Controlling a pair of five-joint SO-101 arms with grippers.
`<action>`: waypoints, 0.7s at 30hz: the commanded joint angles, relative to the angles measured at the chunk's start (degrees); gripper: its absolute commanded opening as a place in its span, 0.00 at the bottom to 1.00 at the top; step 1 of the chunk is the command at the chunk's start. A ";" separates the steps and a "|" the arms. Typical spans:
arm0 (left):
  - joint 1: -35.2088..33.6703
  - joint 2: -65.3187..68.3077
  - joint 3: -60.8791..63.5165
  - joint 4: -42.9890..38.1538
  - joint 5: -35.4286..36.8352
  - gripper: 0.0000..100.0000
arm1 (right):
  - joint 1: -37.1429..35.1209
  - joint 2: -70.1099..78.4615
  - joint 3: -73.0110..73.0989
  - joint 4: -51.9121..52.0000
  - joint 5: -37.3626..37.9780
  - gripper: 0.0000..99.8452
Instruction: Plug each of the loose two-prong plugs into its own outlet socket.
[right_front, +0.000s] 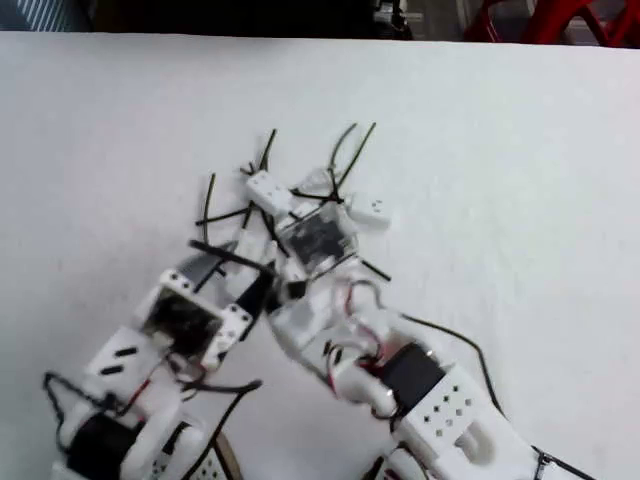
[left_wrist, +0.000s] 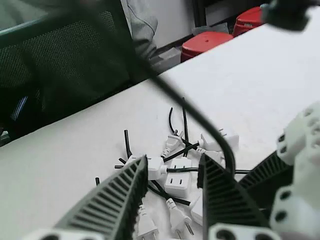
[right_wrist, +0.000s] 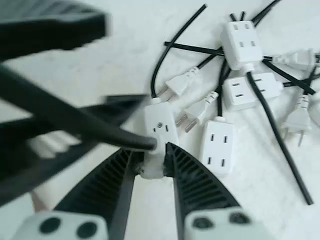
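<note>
At table (right_front: 520, 150) centre the right gripper (right_wrist: 152, 152) clamps an outlet socket (right_wrist: 160, 122); next the spread-jawed left gripper (left_wrist: 172, 159) should fetch a plug (right_wrist: 197, 111).

My flat white worktop (right_front: 520, 150) carries one tangled heap near its middle. It is made up of several white plastic outlet sockets (right_wrist: 218, 146) lying face up and white two-prong plugs (right_wrist: 196, 114) on short black cords (right_wrist: 186, 24). The cords cross one another and fan out onto the bare surface.
</note>
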 joint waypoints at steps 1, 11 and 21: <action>-6.29 0.31 -6.95 6.59 1.58 0.20 | 9.54 -0.48 -0.35 -3.56 -0.97 0.02; -14.20 15.08 -3.34 11.16 2.02 0.27 | 19.91 -0.48 6.59 -15.60 -4.75 0.02; -6.46 46.46 -18.55 11.34 12.66 0.27 | 31.34 -0.48 6.68 -19.12 -5.10 0.02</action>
